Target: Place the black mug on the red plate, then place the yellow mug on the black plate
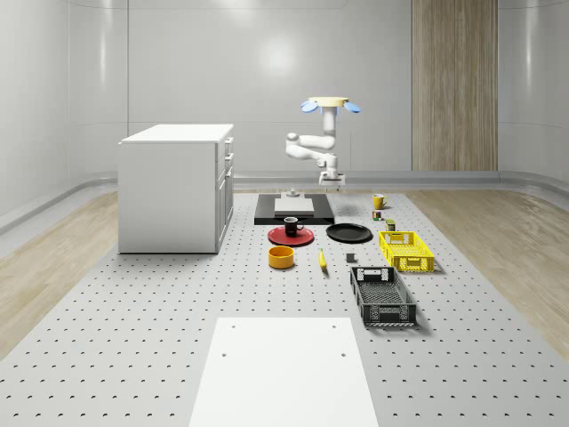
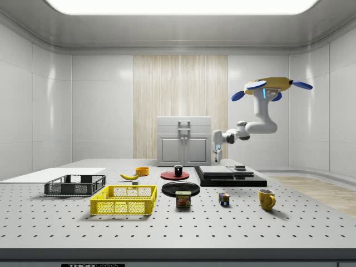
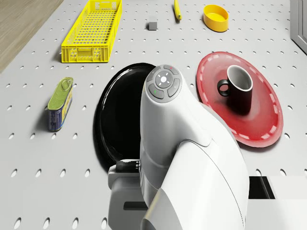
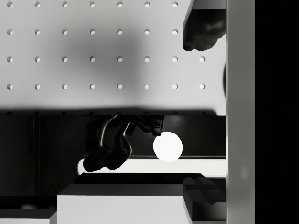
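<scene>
Drone view: black mug [image 3: 240, 90] upright on red plate [image 3: 261, 125].

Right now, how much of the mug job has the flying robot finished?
Half looks done: the black mug stands on the round red plate. The drone hovers above the black slab, its gripper carrying nothing. Left: the yellow mug sits on the table, the round black plate bare.

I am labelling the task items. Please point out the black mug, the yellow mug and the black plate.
black mug [image 3: 241, 96], drone view, on its outer wall.
yellow mug [image 2: 267, 199], side view, on its body.
black plate [image 1: 348, 233], whole-scene view, on its centre.
</scene>
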